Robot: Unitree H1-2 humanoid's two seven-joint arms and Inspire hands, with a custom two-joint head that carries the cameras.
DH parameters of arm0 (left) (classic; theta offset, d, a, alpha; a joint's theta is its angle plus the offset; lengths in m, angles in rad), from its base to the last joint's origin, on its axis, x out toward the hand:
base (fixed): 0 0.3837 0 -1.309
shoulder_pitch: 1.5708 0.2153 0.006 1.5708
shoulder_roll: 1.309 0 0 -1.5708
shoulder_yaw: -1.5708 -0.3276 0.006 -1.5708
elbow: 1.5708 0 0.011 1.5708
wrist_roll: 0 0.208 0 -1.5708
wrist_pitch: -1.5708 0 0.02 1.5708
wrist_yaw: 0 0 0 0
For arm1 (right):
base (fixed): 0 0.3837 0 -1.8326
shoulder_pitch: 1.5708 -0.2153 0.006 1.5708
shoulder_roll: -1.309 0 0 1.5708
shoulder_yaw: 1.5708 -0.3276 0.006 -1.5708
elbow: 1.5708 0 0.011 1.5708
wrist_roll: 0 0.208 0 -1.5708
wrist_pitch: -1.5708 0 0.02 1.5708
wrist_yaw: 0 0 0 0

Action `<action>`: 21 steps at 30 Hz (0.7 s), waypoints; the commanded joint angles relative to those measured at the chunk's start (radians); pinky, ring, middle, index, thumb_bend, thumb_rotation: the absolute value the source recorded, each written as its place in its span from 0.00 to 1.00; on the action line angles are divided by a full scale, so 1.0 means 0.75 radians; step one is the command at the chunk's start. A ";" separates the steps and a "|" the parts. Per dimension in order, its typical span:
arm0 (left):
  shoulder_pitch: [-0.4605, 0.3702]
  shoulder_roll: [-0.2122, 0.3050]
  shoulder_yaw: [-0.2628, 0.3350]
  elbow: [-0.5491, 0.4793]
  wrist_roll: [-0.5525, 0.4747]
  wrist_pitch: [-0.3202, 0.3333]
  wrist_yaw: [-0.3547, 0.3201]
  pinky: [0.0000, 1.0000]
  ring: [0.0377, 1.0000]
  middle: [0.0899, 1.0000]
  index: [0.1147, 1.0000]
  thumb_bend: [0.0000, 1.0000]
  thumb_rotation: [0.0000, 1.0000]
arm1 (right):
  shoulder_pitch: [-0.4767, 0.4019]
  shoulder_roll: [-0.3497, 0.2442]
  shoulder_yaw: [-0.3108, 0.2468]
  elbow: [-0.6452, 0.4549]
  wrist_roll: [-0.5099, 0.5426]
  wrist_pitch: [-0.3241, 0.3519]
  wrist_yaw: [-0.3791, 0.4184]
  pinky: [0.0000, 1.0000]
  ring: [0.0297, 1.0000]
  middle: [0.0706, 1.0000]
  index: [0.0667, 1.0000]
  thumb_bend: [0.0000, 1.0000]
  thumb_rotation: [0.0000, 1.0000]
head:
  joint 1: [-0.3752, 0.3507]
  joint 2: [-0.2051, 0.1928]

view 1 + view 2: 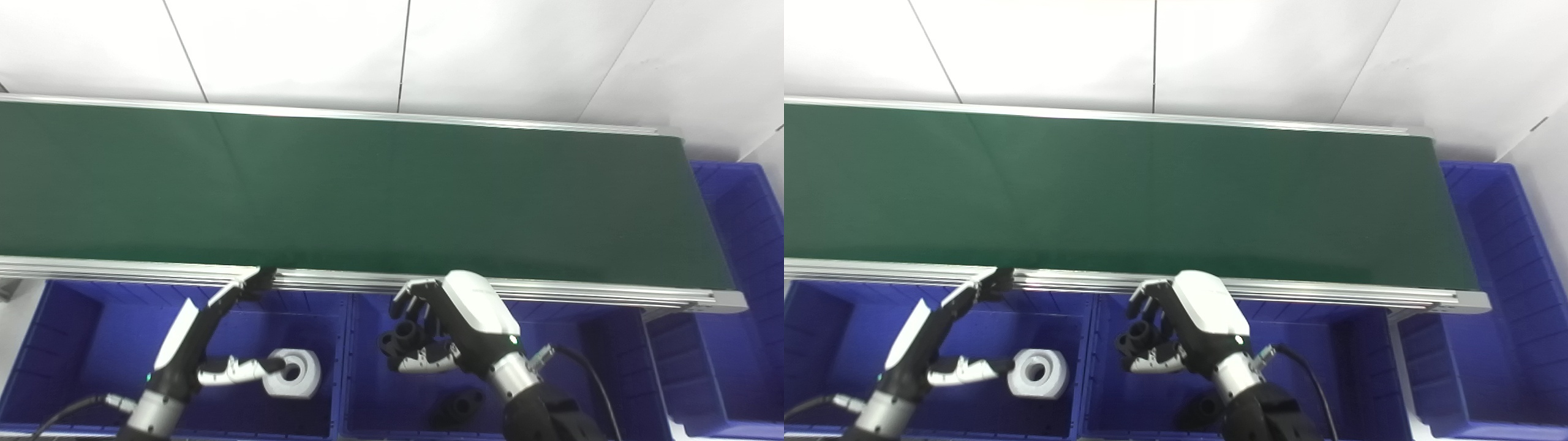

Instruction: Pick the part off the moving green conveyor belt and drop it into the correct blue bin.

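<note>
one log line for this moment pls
right hand: shut on black part, over middle bin | left hand: open | belt: bare

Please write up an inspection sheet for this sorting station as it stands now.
Surface: green belt, nothing on it in view.
Job's things: black part held over the middle bin; another black part on that bin's floor; white part in the left bin.
Clutter: nothing seen.
Hands: right hand shut on the black part; left hand open, fingers spread, over the left bin.
Cables: black cable at the right wrist; another at the left wrist.
Surroundings: white wall; third bin past the belt's right end.
</note>
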 commanded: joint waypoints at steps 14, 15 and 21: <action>0.089 -0.231 0.515 -0.030 -0.107 -0.024 -0.670 0.71 0.78 0.82 0.82 0.78 0.59 | -0.157 -0.050 0.076 0.146 -0.232 0.098 0.333 0.97 0.95 0.92 0.88 0.60 0.83 | -0.029 0.078; 0.096 -0.246 0.537 -0.029 -0.107 -0.024 -0.697 0.71 0.78 0.82 0.82 0.78 0.59 | -0.152 -0.050 0.082 0.130 -0.254 0.105 0.357 0.98 0.96 0.93 0.89 0.61 0.87 | -0.028 0.079; 0.144 -0.323 0.670 -0.039 -0.129 -0.024 -0.867 0.71 0.78 0.82 0.81 0.79 0.58 | -0.051 0.005 0.031 0.041 -0.221 0.079 0.238 1.00 1.00 1.00 0.96 0.72 0.92 | -0.002 0.078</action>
